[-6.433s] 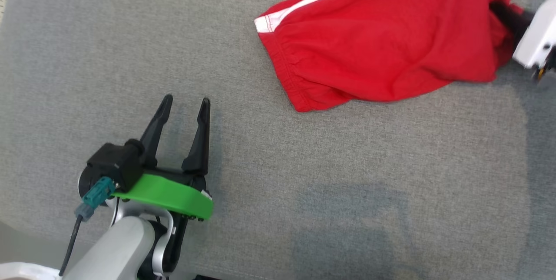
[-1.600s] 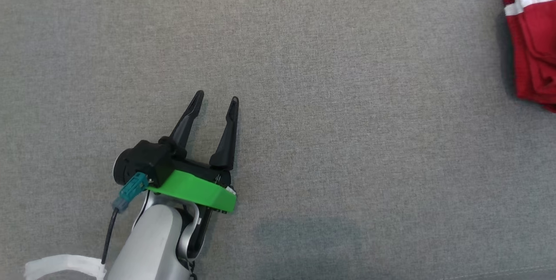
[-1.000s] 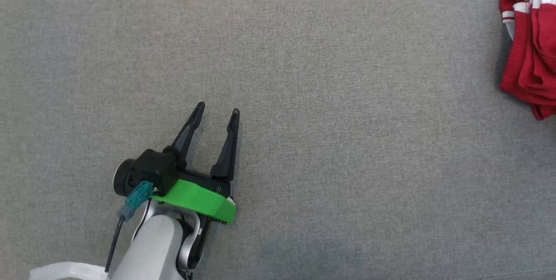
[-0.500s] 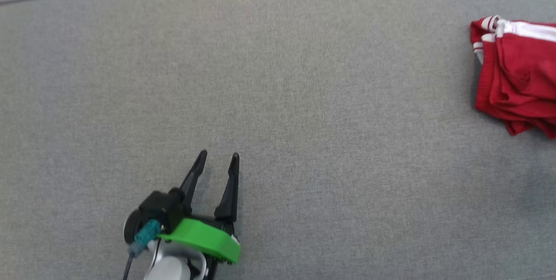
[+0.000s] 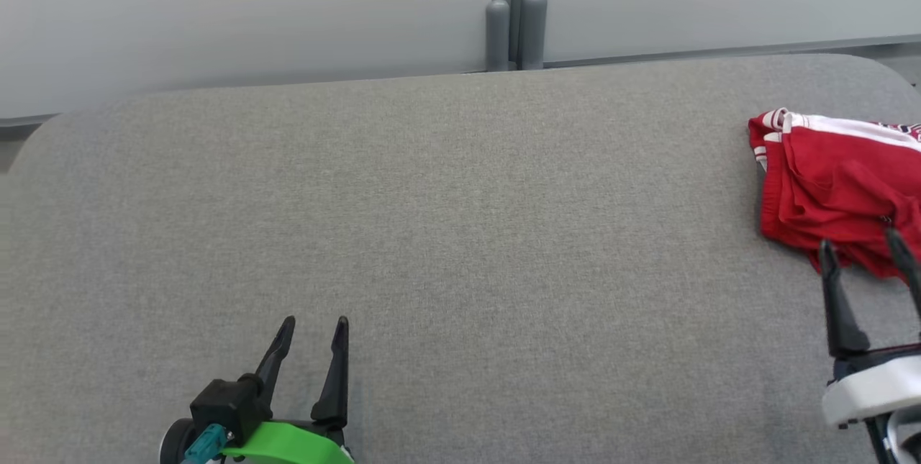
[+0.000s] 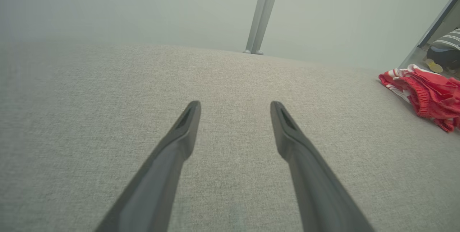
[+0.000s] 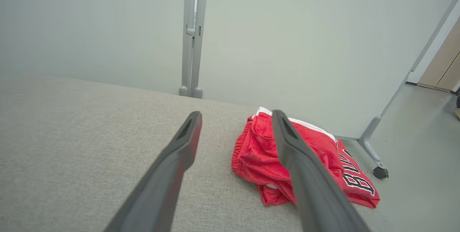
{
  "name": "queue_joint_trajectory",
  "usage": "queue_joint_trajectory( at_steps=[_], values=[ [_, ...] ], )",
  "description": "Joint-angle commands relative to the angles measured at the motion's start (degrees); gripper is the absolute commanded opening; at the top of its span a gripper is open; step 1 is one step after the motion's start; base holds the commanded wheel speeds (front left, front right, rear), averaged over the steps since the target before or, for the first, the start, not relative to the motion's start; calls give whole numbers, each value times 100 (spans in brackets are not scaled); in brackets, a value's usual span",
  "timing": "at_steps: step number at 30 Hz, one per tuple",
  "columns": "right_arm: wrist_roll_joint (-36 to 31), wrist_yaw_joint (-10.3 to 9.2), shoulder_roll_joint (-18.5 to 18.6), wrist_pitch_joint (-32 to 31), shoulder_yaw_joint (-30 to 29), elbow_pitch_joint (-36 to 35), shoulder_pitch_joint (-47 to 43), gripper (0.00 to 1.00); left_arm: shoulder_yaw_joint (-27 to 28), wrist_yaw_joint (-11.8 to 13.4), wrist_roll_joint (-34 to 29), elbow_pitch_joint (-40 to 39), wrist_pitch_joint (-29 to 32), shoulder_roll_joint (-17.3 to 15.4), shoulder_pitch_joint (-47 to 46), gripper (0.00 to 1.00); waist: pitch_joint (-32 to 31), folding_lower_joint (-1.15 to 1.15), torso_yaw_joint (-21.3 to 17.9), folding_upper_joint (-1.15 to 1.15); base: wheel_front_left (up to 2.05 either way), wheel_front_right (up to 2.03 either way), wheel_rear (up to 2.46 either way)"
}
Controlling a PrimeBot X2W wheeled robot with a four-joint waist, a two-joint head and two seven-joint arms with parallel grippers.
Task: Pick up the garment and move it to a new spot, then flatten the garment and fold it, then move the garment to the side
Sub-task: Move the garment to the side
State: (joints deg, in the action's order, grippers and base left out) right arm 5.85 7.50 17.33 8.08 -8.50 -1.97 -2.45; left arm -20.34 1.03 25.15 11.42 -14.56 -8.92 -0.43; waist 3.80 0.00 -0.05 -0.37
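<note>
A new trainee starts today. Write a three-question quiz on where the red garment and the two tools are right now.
1. True or false: the right tool grips the garment.
2. Fill in: the left tool is ___, over the bare grey surface.
3. Which is nearer the garment? A: left tool. B: right tool.
Key: 1 false; 2 open; 3 B.
</note>
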Motion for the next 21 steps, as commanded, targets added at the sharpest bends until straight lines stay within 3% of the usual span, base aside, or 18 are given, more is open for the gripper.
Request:
queue_joint_trajectory(
  at_steps=[1,10,21],
  values=[
    [-11,-2,-216,165,16,-93,-204,100,67,44,42,-6,-1,-98,108,100,-243,0,231,37,0,0,0],
    [-196,-2,-807,684,388,309,-743,100,333,207,-31,217,-35,-367,246,100,-464,0,635,37,0,0,0],
    [-484,-2,-1212,714,192,694,-801,100,562,-3,-195,346,-65,-390,260,100,-524,0,875,37,0,0,0]
  ],
)
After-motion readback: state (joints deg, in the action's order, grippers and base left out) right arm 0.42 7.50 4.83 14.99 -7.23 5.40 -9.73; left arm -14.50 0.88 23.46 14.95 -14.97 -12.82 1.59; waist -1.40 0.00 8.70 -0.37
